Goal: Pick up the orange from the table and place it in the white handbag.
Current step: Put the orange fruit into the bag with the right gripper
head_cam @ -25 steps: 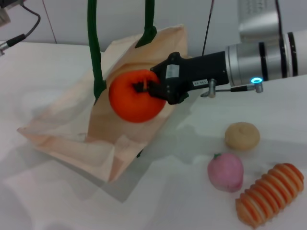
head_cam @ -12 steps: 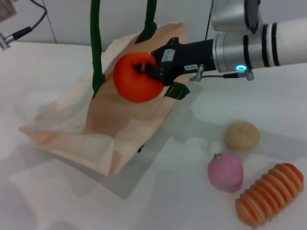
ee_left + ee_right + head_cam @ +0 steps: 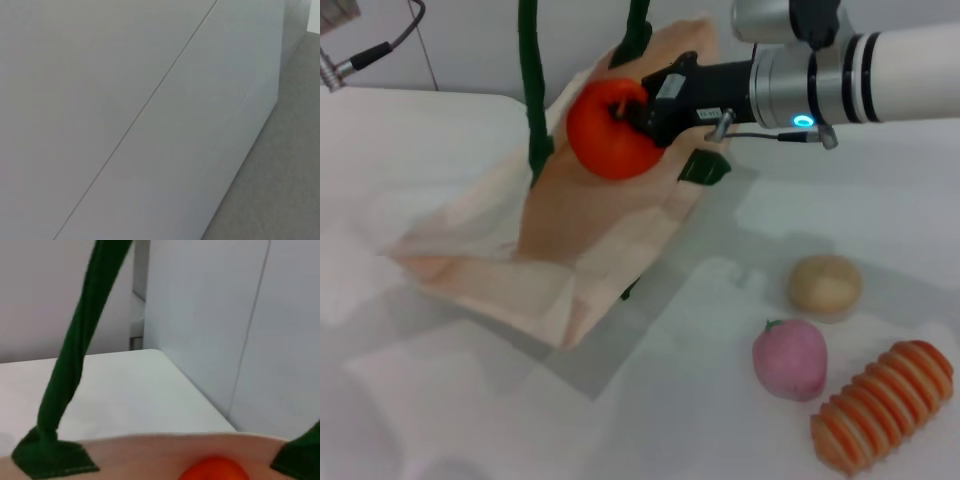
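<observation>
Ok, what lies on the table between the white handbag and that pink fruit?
Nothing: in the head view the table is bare between the white handbag and the pink fruit. The tan ball sits farther back.

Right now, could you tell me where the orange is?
In the head view, the orange is off the table, held by the right gripper in front of the upper part of the white handbag, between its green handles.

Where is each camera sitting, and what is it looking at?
Head view: up on the robot's head, looking down at the table; the right arm's pincer holds the orange over the white handbag.
Left wrist view: sees only a plain wall; no robot parts show.
Right wrist view: looks past the bag's edge; no pincer shows.
Shared: head and right wrist views both show orange, bag, green handles.
</observation>
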Robot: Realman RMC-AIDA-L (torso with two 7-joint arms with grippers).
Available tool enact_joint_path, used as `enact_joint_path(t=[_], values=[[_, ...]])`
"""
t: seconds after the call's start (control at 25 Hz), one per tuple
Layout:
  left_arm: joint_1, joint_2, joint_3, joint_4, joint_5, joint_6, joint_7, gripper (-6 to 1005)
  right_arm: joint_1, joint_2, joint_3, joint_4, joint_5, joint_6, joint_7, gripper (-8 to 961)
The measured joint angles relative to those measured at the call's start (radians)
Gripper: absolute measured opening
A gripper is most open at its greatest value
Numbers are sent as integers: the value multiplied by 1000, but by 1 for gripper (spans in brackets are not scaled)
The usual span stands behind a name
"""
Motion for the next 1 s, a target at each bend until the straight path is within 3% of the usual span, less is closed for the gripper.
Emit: enact_joint_path(t=[0.64, 1.0], values=[[0, 1, 0, 0, -4, 3, -2, 58, 19, 3, -1, 47, 5, -217, 0, 61], [5, 1, 0, 0, -16, 5, -5, 56, 26, 3, 0, 57, 5, -216, 0, 100]])
